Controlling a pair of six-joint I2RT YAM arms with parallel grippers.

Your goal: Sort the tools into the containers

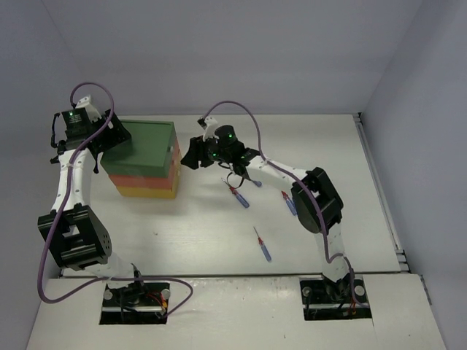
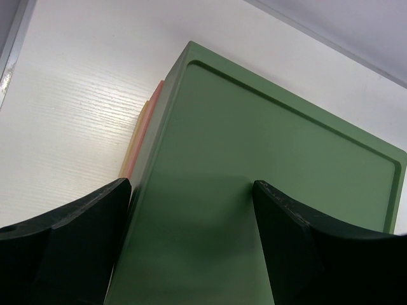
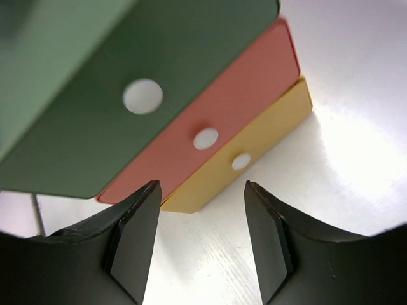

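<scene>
You are aiming the parted, empty right gripper at the orange-red plastic drawer front, centring its white dot at twelve o'clock; left gripper is resting released on top of the green drawer.

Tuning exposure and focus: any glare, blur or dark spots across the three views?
Top external: even light, sharp, no glare. Left wrist: table near blown out, left fingers underexposed, their shadow on the green drawer. Right wrist: green drawer soft close to the lens, table glare at right, right fingers dark.
</scene>
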